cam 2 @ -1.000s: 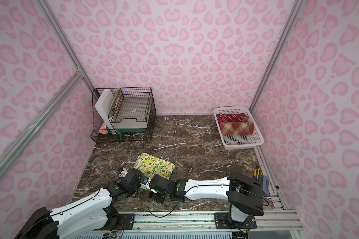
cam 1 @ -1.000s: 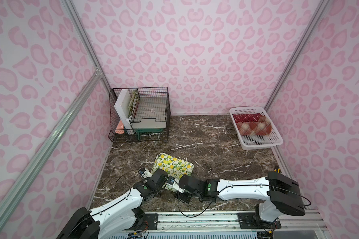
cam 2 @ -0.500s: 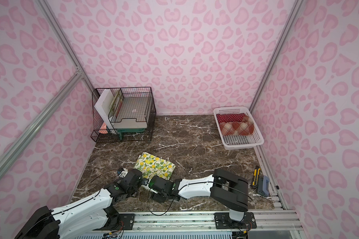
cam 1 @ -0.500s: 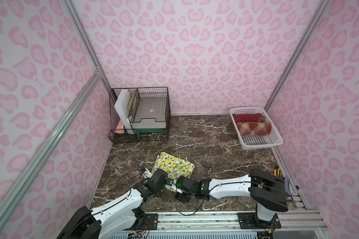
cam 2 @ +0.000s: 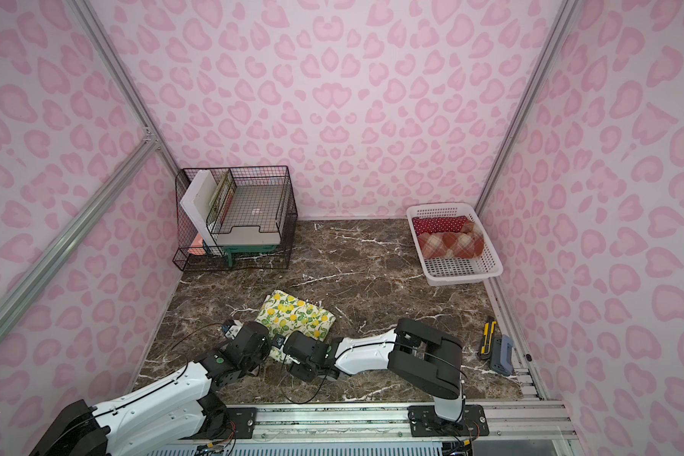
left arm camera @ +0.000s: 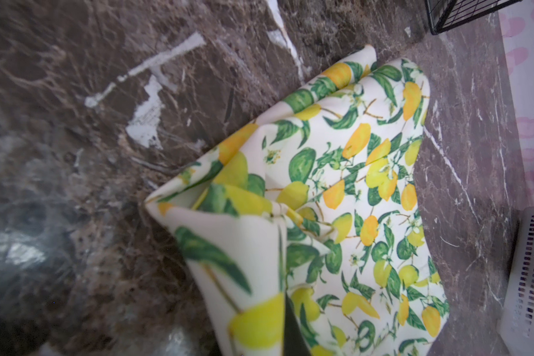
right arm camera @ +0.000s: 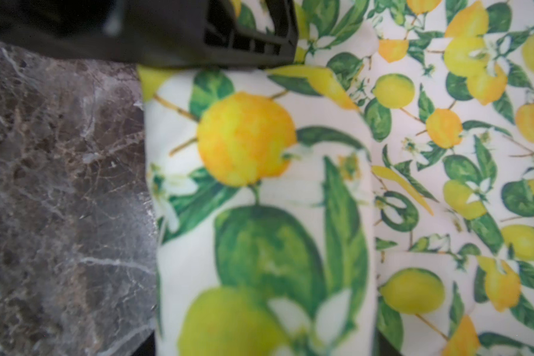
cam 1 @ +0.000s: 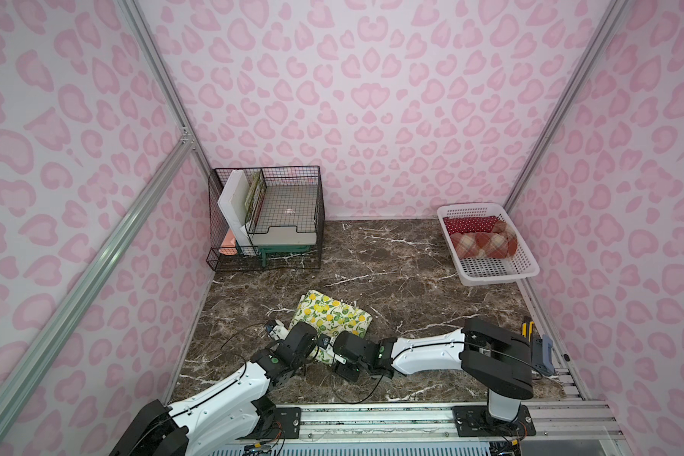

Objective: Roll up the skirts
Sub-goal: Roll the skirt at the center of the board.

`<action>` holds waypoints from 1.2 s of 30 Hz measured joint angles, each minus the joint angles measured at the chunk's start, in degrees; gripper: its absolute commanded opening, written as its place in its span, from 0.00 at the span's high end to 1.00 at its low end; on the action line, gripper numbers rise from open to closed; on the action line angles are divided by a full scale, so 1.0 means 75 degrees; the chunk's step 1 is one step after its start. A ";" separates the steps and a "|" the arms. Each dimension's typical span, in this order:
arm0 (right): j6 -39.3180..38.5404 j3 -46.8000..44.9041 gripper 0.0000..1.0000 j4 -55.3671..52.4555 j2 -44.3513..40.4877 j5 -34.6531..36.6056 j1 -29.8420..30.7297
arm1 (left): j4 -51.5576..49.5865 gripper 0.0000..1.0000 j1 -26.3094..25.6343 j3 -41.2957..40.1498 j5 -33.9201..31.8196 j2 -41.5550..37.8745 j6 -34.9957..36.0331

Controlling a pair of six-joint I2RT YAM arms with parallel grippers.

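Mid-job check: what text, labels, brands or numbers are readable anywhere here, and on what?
None readable in any view.
Book in the wire rack: cover too small to read.
Knife by the rail: any marking too small to read.
Lemon skirt: print only, no label showing.

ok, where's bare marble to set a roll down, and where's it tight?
Free: the marble top between wire rack and white basket; the patch right of the lemon skirt, up to the basket; the basket's near end, in front of the plaid roll. Tight: the near edge, where left arm and right arm meet on the skirt.
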 measured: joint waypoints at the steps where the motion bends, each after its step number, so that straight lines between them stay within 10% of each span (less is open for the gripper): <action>1: 0.0000 -0.0012 0.28 -0.0152 -0.0096 0.0003 -0.0064 | 0.0000 1.00 -0.0009 0.0000 0.0073 0.0006 0.0026; 17: 0.0376 0.0277 0.31 -0.2145 -0.1810 -0.3316 -0.0833 | 0.0178 1.00 -0.0009 0.0055 0.0119 0.0405 0.0294; 36: 0.0117 0.0880 0.34 -0.1912 -0.1545 -0.3331 -0.0440 | 0.0370 1.00 0.0073 -0.0017 0.0184 0.0504 0.0487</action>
